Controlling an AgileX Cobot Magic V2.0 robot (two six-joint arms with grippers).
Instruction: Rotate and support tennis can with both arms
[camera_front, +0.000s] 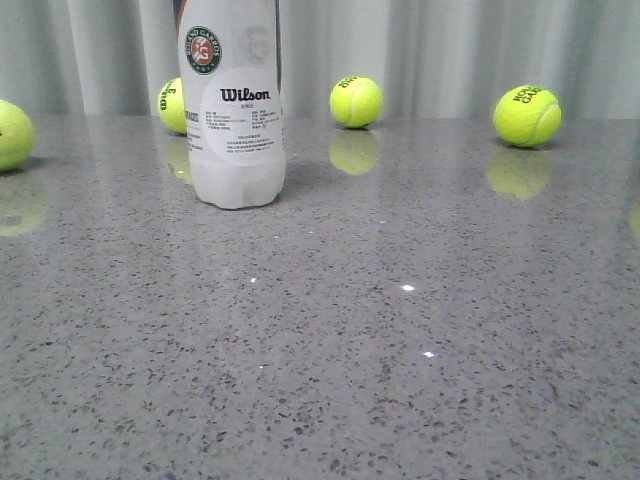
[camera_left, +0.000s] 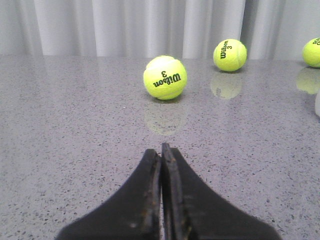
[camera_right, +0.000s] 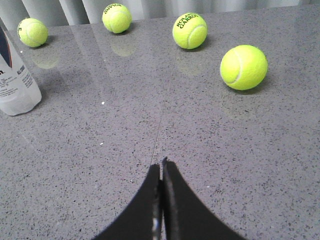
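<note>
Standing upright on the grey bench (camera_front: 400, 350), the tennis can (camera_front: 232, 110) was seen left of the middle in the front view, with its top cut off by the edge of the picture. It was not touched by anything. The left hand (camera_left: 161, 150) was seen with its fingers pressed together and nothing between them. The right hand (camera_right: 162, 162) was pressed together too, and it was empty as well. Neither hand was seen in the front view, so both were judged to be well back from the can.

The job looked as if it had not been started. The can still had to be reached, turned and held up by both hands. Both hands would first have to be spread wide, because the can is fat.

Lots of bare bench was seen in front of the can, so there was open room for moving in. Some yellow balls were lying about. One ball (camera_front: 172, 105) was partly hidden behind the can. Another ball (camera_front: 356, 101) was near the can on the far side, one ball (camera_front: 527, 115) was well off to the right, and one ball (camera_front: 14, 134) was at the left edge. A grey curtain (camera_front: 450, 50) was hung behind the bench. The near edge of the bench could not be seen.
</note>
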